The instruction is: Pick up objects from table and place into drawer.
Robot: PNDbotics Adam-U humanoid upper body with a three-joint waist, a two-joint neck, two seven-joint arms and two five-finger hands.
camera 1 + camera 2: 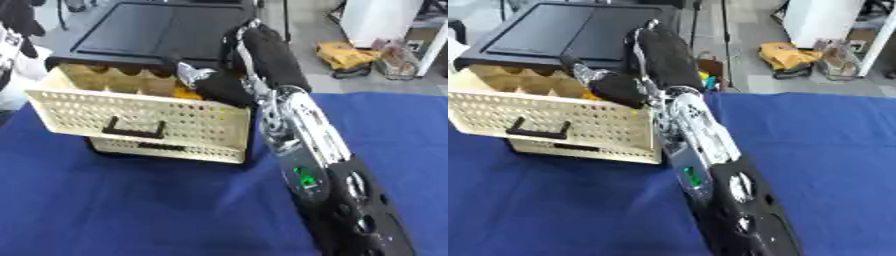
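A black drawer unit stands at the back left of the blue table. Its cream perforated drawer is pulled out towards me, with a black handle. My right arm runs up from the lower right, and my right hand hangs over the drawer's right end, fingers curled down. Its thumb, with a silvery metal joint, sticks out, above the drawer's inside. Something yellow lies in the drawer just beneath. My left hand shows at the upper left corner, away from the drawer.
The blue cloth covers the table in front of and to the right of the drawer unit. Behind the table, on the floor, lie a yellow bag and a white cabinet.
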